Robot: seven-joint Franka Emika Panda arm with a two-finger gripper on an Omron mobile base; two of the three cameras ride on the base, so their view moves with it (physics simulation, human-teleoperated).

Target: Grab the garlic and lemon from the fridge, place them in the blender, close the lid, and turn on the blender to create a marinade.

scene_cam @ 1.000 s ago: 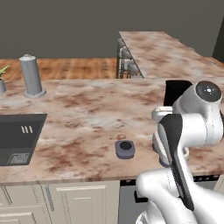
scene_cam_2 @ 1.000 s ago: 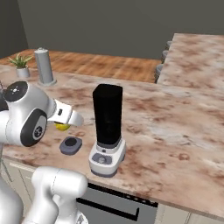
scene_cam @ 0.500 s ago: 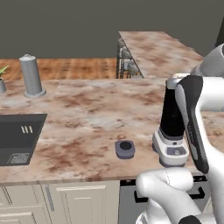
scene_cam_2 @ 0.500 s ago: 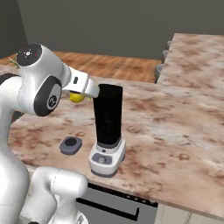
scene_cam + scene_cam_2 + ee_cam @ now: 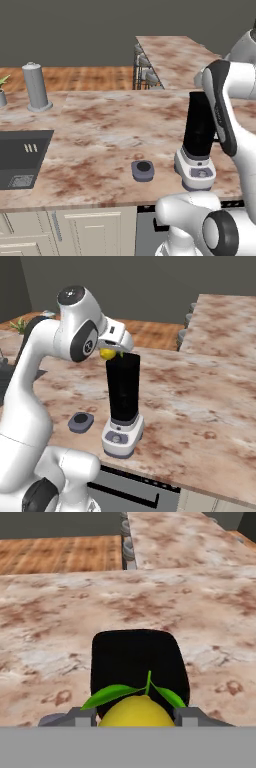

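The arm is swinging the lemon [image 5: 107,353] up over the blender [image 5: 123,401].
The tool [image 5: 113,352] is gripping it just above the open jar.

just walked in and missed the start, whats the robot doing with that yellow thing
The gripper is shut on a lemon, a yellow one with green leaves, and holds it right above the open top of the black blender on the marbled counter. The lemon is not in the jar yet. The lid lies off on the counter beside the blender's base, so the blender is not closed.
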